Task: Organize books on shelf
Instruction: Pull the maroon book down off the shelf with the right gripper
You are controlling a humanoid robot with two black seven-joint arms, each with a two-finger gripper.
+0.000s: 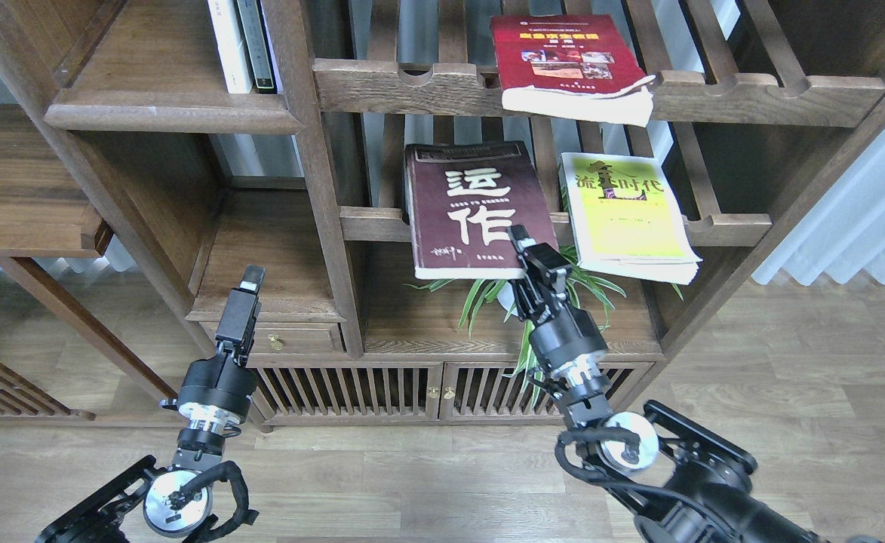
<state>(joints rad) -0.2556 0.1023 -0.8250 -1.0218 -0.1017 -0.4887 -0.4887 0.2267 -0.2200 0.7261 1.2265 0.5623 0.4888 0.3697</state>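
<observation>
Your right gripper (521, 243) pinches the maroon book (474, 209) at its bottom right corner, at about five o'clock. The book is held up off the slatted rack (382, 223). The yellow-green book (623, 215) lies just beside it at three o'clock. Your left gripper (252, 279) hangs low; you cannot tell its fingers apart.

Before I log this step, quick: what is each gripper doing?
Left gripper: holds nothing, away from the books; open or shut cannot be told.
Right gripper: shut on the lower right corner of the maroon book.
</observation>
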